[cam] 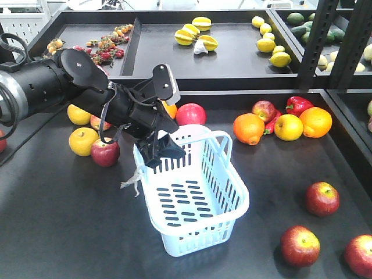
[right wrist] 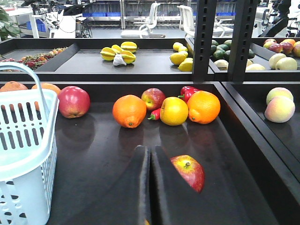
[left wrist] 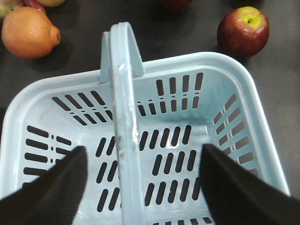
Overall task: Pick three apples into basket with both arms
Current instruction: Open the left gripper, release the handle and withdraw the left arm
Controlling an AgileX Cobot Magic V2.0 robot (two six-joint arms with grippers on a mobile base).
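The light blue basket (cam: 200,239) stands empty at the table's middle. My left gripper (cam: 163,154) hangs open over its back-left rim. In the left wrist view the basket (left wrist: 187,60) lies below and one hoop handle (left wrist: 123,117) runs between the spread fingers (left wrist: 51,187). Three red apples lie at the front right: one (cam: 322,198), a second (cam: 300,245), and a third (cam: 360,254) at the frame's edge. My right gripper (right wrist: 150,149) is shut and empty, low over the table, with a red apple (right wrist: 188,172) just right of it, partly hidden by a finger.
More red apples (cam: 105,152), (cam: 190,114), (cam: 264,109), yellow apples (cam: 83,141), oranges (cam: 249,128) and a red pepper (cam: 298,105) lie behind the basket. A raised shelf (cam: 232,64) with yellow fruit stands at the back. A black post (cam: 317,40) rises at the right.
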